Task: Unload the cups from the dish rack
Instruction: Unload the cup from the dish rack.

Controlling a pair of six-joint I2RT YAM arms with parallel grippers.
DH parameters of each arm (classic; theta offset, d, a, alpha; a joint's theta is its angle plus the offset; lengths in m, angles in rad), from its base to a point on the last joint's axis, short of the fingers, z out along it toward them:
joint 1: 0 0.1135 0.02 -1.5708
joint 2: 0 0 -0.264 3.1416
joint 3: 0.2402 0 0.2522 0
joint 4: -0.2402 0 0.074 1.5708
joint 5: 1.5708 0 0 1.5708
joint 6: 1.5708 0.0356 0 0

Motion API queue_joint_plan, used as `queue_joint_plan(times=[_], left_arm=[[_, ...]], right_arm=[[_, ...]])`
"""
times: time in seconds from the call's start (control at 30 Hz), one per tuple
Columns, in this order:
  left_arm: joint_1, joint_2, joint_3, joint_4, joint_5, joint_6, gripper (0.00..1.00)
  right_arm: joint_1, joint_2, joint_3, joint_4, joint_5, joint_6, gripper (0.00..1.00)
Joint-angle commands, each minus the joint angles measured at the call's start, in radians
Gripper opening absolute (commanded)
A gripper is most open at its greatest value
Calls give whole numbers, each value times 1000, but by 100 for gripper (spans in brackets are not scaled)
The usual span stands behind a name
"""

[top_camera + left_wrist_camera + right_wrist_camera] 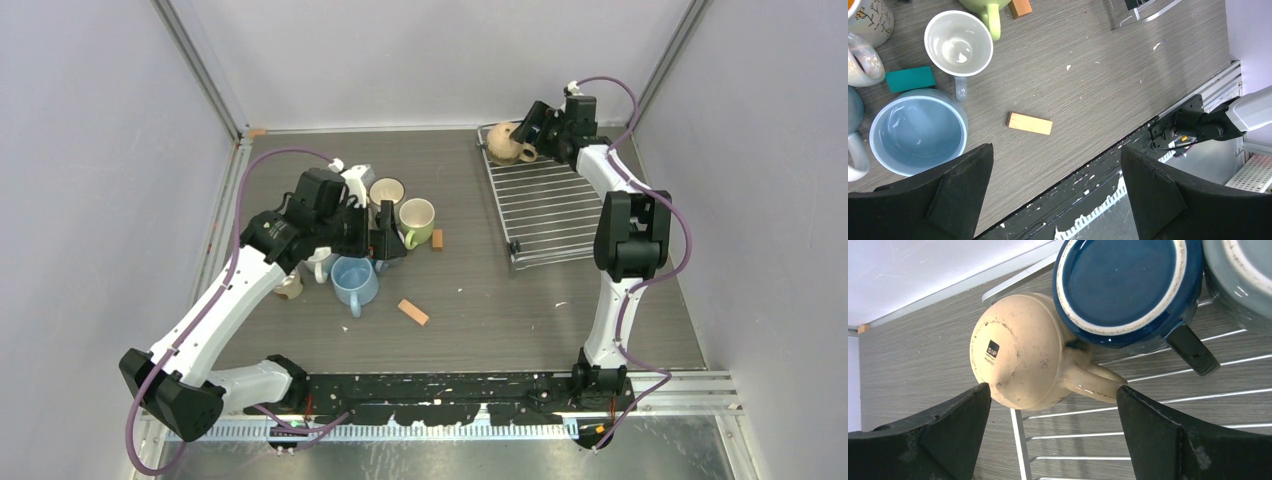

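Grey wood-grain table (500, 300), boxed in by pale walls, carries the dish rack (545, 210) at its far right and a cluster of unloaded cups at its left. The step in hand looks like the next pick from the rack. The right gripper (1054, 390) hangs over the rack's far left corner with its jaws spread as wide as they go and nothing between them. Right under it the tan mug (1018, 355) lies on its side at the rack's edge, base toward the wrist camera and handle pointing toward the rack's middle. The navy mug (1123, 285) sits upside down, close against the tan one and probably touching it. A grey-green mug (1243, 280) shows at the frame edge beside that. The left gripper (1057, 150) is equally wide open and empty above the table's left side. It hovers near the light blue cup (918, 132), the white cup (958, 42), a lime green cup (985, 7), an orange block (1029, 123) and a teal block (910, 78). By this layout most of the unloading seems done, with at least three cups on the wires. The next move likely calls for the right arm to drop its fingers around the tan mug's round body or its handle. It should close without nudging the navy mug, lift clear of the rack's raised edge, and carry the mug left toward the others.
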Motion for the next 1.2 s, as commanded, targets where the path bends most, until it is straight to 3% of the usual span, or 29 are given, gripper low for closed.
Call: queue_joint_plan(times=[0.0,0.23,1.17], left_arm=[[0,-11,34,6,20,4,100],[0,-17,23,15,26,1,100],[0,-19,33,-14,16,15,100]], right_arm=[[5,-46,3,74,-49,-3,100],[24,-86,-35,72,-43,-16,100],[21,5,17,62,35,-101,100]])
